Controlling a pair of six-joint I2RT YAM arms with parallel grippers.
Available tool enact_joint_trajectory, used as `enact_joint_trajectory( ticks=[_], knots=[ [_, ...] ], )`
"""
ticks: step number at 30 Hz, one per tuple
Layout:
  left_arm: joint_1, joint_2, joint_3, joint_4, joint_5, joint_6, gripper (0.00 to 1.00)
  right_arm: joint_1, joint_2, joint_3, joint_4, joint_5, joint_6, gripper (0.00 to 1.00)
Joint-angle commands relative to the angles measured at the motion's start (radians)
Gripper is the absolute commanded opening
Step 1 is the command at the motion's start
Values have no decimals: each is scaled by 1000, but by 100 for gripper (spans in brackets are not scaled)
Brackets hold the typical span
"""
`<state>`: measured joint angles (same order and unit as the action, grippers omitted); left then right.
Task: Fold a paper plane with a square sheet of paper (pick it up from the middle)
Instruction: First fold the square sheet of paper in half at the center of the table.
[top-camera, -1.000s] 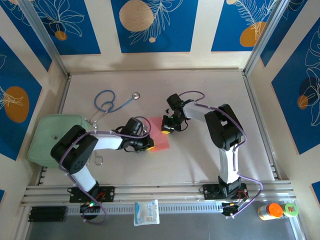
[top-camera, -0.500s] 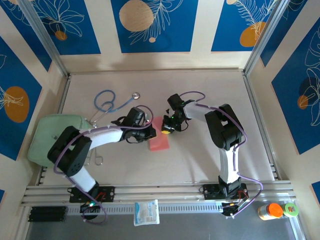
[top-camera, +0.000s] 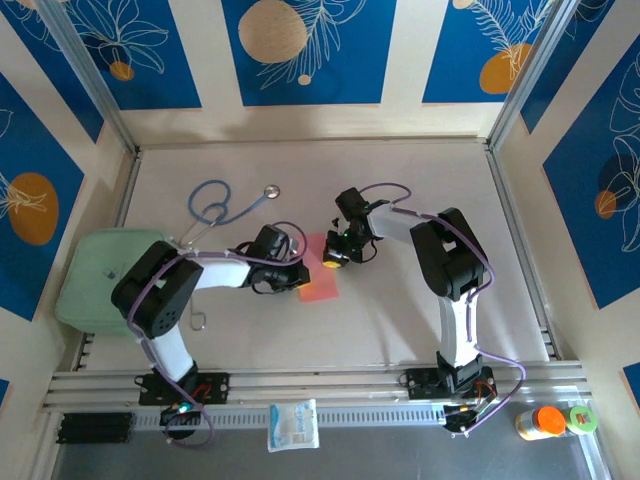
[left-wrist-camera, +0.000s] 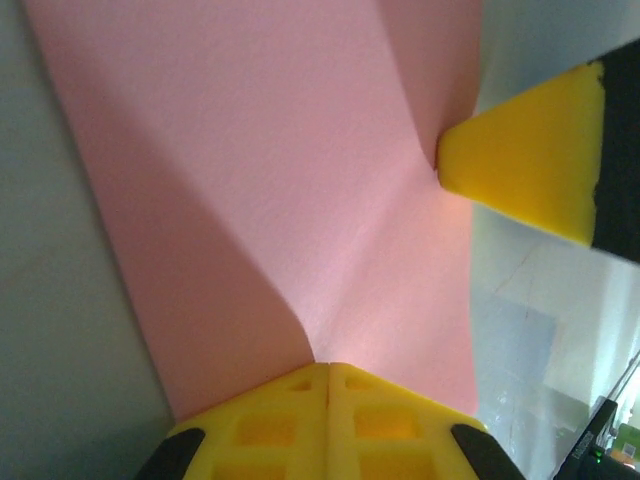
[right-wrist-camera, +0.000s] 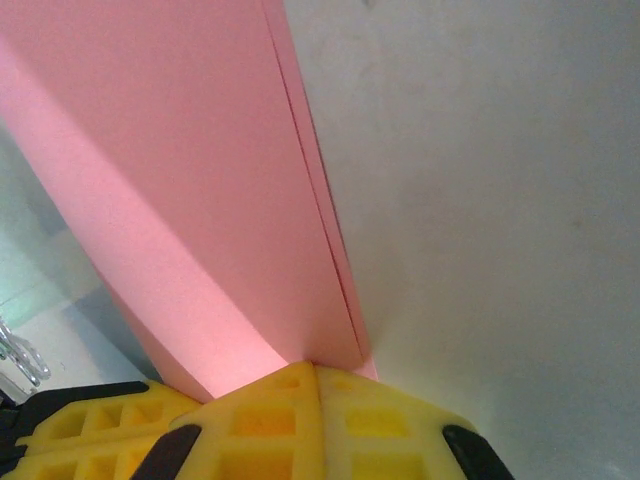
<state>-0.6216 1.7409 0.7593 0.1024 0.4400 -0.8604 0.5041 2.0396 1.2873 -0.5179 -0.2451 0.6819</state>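
Since half a second ago the left arm (top-camera: 215, 270) has pulled its elbow inward. From above, the square sheet of paper (top-camera: 322, 282) lies folded on the table (top-camera: 400, 180) between the left gripper (top-camera: 298, 277) and the right gripper (top-camera: 335, 258). At the left wrist, the pads (left-wrist-camera: 270, 425) meet, pressing down on the sheet. At the right wrist, the pads (right-wrist-camera: 370, 420) clamp the folded edge.

Overhead view, wrist views close on paper (left-wrist-camera: 280, 180)

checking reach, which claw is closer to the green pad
Left. The left claw presses on the pink paper on the side facing the green pad; the right claw grips its far side.
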Motion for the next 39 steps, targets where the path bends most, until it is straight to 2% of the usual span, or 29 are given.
enact_joint_trajectory(
  ticks=[1, 9, 14, 19, 23, 34, 39],
  knots=[
    [-2, -10, -106, -195, 31, 35, 6, -48, 143, -86, -99, 306, 23, 5],
    [-3, -166, -86, -398, -18, 87, 7, -49, 142, -86, -98, 305, 27, 5],
    [-4, -231, 12, -387, -32, 83, 7, -48, 142, -84, -96, 297, 28, 5],
    [-7, -157, 51, -248, -9, 29, 7, -46, 141, -81, -97, 297, 30, 5],
    [-36, -77, 73, -203, 23, 9, 7, -47, 138, -80, -99, 296, 31, 5],
    [-82, -48, -24, -340, -22, 51, 6, -48, 143, -77, -99, 301, 28, 5],
    [-82, -95, 1, -492, -75, 167, 6, -50, 131, -82, -79, 278, 17, 5]
  ],
)
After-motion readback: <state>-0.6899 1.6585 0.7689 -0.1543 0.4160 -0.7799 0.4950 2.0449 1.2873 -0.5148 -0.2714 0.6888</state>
